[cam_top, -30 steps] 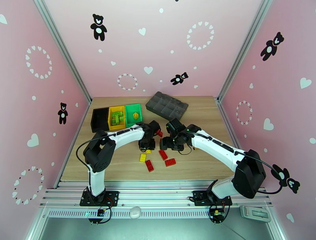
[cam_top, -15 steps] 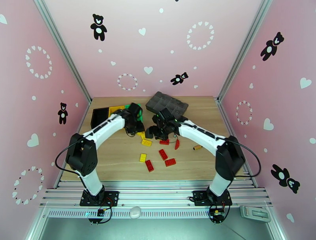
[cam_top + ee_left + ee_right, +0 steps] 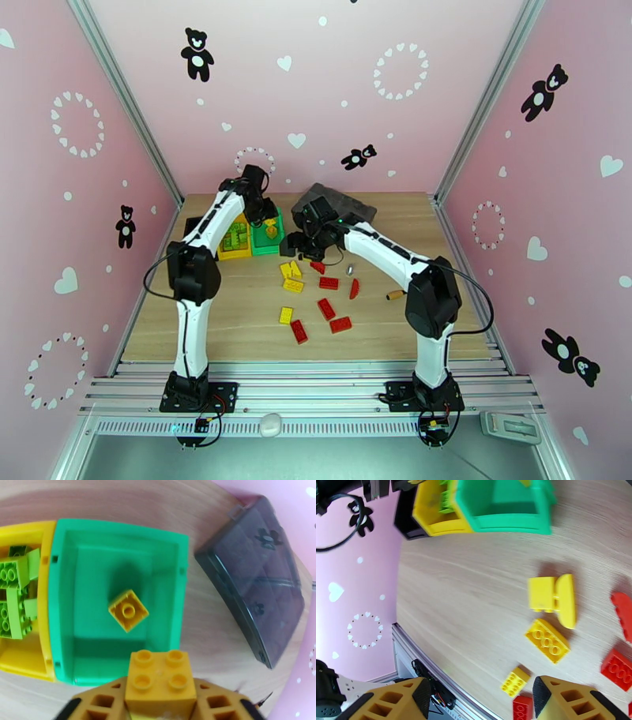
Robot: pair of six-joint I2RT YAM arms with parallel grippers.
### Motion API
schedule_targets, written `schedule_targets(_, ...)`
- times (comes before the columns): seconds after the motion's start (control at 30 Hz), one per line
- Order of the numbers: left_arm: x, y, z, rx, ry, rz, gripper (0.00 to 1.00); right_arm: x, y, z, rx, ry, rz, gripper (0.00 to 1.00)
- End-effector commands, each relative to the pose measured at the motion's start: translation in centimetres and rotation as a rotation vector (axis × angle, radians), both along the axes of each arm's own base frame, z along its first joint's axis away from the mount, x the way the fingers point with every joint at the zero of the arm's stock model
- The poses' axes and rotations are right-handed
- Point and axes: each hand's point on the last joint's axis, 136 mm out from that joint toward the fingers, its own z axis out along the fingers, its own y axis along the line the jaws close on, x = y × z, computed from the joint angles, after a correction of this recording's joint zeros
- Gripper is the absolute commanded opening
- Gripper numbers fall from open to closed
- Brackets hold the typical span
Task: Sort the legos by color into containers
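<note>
Far left: black open plastic bin point(image 3: 404, 521), furthest out to the left of the left hand point(image 3: 160, 696), contents hidden. Next, yellow open plastic bin point(image 3: 23, 659), ahead-left of that hand, holds lime green studded plastic bricks point(image 3: 14, 594). Then green open plastic bin point(image 3: 118, 535), straight ahead of and below the left hand, side touching the yellow bin. One small yellow four-stud plastic brick point(image 3: 128, 610) lies turned cornerwise on its floor. The left hand is clamped on a yellow square four-stud plastic brick point(image 3: 160, 677), studs to the camera, both fingers against its sides, carried over the green bin's near rim. Step in hand, my read: dropping yellow into the green bin. That calls for a touch more reach forward over the bin floor, then parting the fingers. Then right hand point(image 3: 481, 695), fingers apart, nothing between them, hovering over the wooden counter point(image 3: 466, 598). Ahead-right of it lie loose yellow plastic bricks point(image 3: 547, 641), the nearest a small one just ahead of the gap between its fingers. Red plastic bricks point(image 3: 620, 668) lie further right. Its next move, I judge: drop onto one brick, fingers across the short sides, close. Red probably goes to the black bin, a guess. Last, dark grey compartment tray point(image 3: 256, 578), off to the left hand's right, not part of the sort
</note>
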Motion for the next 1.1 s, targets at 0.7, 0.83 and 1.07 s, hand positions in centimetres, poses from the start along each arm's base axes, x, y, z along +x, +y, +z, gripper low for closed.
schedule_targets(0.7,-15.4,-1.0,-0.8,0.158,0.081,-0.123,0.77,-3.8,-4.5,-2.3,-0.163,0.010,0.000,0.75)
schedule_targets(0.83,-19.6,-2.8,-2.4,0.149,0.119,-0.160,0.77,-5.2,-5.3,-3.1,-0.202,0.016,-0.003,0.75)
schedule_targets(1.07,-26.5,-5.2,-5.9,0.144,0.196,-0.218,0.78,-7.5,-7.2,-4.1,-0.251,0.021,-0.029,0.75)
